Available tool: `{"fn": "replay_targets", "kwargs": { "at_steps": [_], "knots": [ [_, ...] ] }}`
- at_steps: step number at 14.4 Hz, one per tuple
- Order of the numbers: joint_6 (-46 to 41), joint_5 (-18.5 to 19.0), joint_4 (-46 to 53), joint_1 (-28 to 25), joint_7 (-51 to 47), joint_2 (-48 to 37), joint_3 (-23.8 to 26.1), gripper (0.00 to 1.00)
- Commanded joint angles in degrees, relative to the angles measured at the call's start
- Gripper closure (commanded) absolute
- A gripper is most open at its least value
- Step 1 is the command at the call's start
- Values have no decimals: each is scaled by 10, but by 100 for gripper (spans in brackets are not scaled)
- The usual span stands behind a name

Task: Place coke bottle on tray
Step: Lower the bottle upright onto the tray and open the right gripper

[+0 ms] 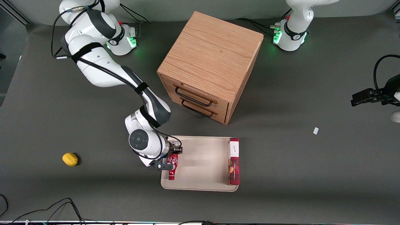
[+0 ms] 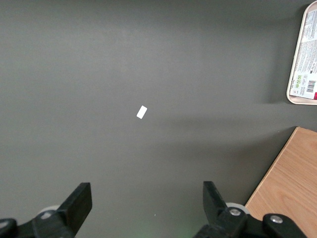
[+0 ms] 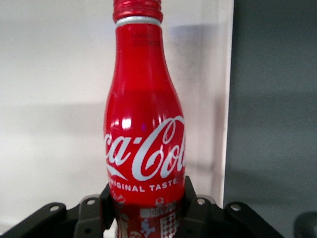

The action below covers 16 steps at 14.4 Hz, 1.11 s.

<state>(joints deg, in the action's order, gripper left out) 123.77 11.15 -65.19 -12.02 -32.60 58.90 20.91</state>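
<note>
The coke bottle (image 1: 172, 167) is small, slim and red with white script. It lies lengthwise over the beige tray (image 1: 200, 168), at the tray's edge toward the working arm's end, with its neck pointing toward the front camera. My right gripper (image 1: 170, 160) is shut on the bottle's lower body. In the right wrist view the bottle (image 3: 143, 124) fills the middle, with the gripper (image 3: 147, 210) clamping it from both sides and the tray's surface (image 3: 49, 74) beneath. I cannot tell whether the bottle rests on the tray or is just above it.
A red plaid box (image 1: 234, 161) lies on the tray at its edge toward the parked arm. A wooden two-drawer cabinet (image 1: 209, 62) stands farther from the front camera. A yellow object (image 1: 70, 159) and a small white scrap (image 1: 316, 130) lie on the table.
</note>
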Motion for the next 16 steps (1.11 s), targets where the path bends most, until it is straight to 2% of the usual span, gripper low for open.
{"fn": "replay_targets", "kwargs": {
  "at_steps": [1,11,13,15,16],
  "knots": [
    [1,12,19,-5,-3,10,-7,1],
    [2,15,16,-6,-4,6,-10,0],
    [-8,16,16,-3,-3,-33,-10,0],
    [-74,44,8,1,3,-100,-8,0],
    [-109,44,6,9,4,-140,-8,0]
  ]
}}
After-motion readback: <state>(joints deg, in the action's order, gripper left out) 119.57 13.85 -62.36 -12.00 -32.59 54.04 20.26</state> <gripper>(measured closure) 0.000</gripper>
